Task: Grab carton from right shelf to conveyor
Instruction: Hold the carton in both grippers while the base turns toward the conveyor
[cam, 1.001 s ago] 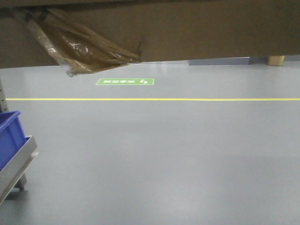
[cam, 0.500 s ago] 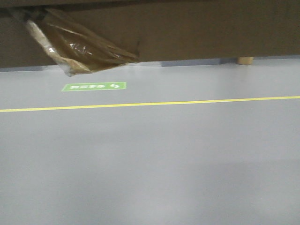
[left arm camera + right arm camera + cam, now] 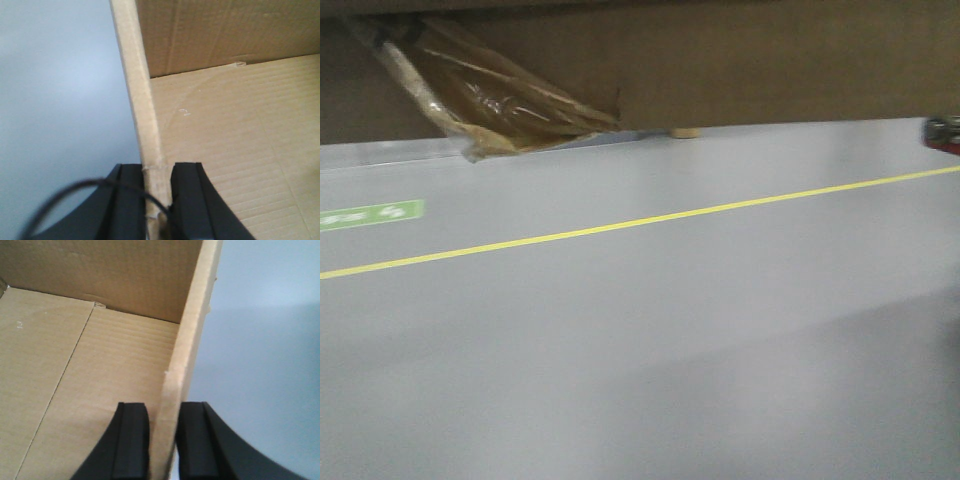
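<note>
The brown carton (image 3: 740,60) fills the top of the front view, held off the floor, with a wad of glossy brown tape (image 3: 490,95) hanging from its underside at the left. In the left wrist view my left gripper (image 3: 157,200) is shut on the carton's left wall (image 3: 142,100), one black finger on each side of it. My right gripper (image 3: 162,440) is likewise shut on the carton's right wall (image 3: 190,340). The open carton looks empty inside. The right shelf is out of view, and only the tip of the conveyor shows.
Grey floor (image 3: 650,360) spreads below the carton, crossed by a slanted yellow line (image 3: 620,225). A green floor sign (image 3: 370,214) lies at the left edge. The small red and dark tip of the conveyor shows at the far right. A tan object (image 3: 685,132) stands behind the carton.
The view has swung to the right: the green sign and yellow line slid left and tilted, the blue bin and metal rail left the frame. The carton stays held in the same place.
</note>
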### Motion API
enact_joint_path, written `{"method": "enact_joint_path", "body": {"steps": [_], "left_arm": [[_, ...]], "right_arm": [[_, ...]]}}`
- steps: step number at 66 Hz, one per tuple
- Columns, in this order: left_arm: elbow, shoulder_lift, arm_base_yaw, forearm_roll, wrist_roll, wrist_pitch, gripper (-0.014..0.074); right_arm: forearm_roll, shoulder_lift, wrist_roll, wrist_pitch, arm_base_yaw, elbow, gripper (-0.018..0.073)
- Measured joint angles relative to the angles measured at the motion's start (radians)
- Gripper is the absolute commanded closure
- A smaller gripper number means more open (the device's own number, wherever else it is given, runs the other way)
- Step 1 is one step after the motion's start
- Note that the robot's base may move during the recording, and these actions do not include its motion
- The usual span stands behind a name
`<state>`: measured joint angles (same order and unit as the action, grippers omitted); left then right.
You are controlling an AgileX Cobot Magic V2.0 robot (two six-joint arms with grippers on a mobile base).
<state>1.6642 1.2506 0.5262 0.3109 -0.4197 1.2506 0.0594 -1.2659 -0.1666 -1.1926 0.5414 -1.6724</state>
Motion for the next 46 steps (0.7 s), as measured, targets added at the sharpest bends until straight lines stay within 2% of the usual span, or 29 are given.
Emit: {"method": "enact_joint_path", "body": {"steps": [46], "left_arm": [[0.0,0.0,0.0,0.024,0.0,-0.007,0.0613]], "right_arm": [[0.002,0.0,0.002,0.064,0.0,0.0,0.0627]]}}
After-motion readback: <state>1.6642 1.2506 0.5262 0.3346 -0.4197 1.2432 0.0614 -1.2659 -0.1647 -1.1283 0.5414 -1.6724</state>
